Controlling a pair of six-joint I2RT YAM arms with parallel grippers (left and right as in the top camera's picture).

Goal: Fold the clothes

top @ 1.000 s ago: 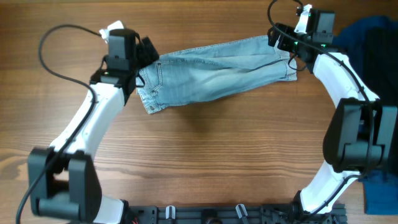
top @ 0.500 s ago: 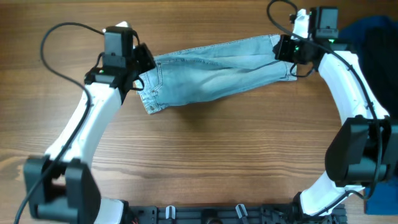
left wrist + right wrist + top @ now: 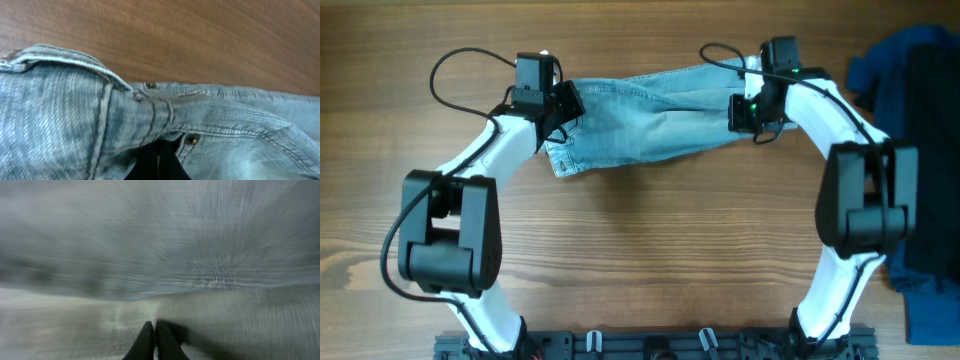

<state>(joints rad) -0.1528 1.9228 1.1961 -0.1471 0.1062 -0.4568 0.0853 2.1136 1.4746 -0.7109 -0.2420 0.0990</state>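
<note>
shorts: the denim shorts (image 3: 650, 125) lie stretched sideways near the far edge of the worktop (image 3: 640, 250), waist toward the left edge, leg hems toward the right
left gripper (image 3: 563, 103): clamped on the waist end, right by a belt loop (image 3: 160, 112)
right gripper (image 3: 742, 110): tips pinched together on the hem end as far as I can tell, the wrist view is pure blur
step: looks like an end-to-end fold, both ends gripped
next: guessing one end gets carried onto the other, so line up the edges and don't let it bunch
also there: dark garments (image 3: 920, 60) at the right edge, not part of this
</note>
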